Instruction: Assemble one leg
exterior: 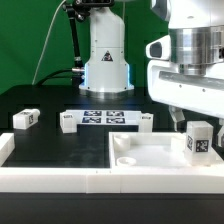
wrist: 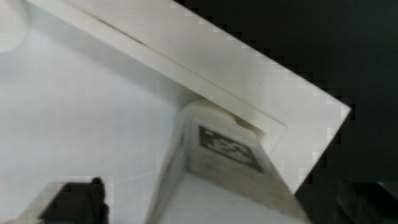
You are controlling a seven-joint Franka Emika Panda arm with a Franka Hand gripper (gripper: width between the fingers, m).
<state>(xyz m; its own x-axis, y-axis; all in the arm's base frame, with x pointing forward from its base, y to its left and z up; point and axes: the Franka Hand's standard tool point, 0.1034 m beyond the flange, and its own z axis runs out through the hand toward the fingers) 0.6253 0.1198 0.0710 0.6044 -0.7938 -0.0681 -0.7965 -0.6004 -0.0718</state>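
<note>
I see the small white plastic tagged leg (exterior: 199,141) standing upright in the large white recessed tray (exterior: 150,165); my gripper (exterior: 190,118) is open, not clenched.

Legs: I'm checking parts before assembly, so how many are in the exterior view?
4. One leg far on the exterior view's left, a second beside the marker board, a third past it, a fourth upright under the claw. Others may be hidden.

leg (exterior: 200,141) (wrist: 228,150) = small white plastic block w/ a b&w square tag on its face, standing upright on the big white tray piece near its corner, at the exterior view's right, right below the gripper, not gripped
</note>
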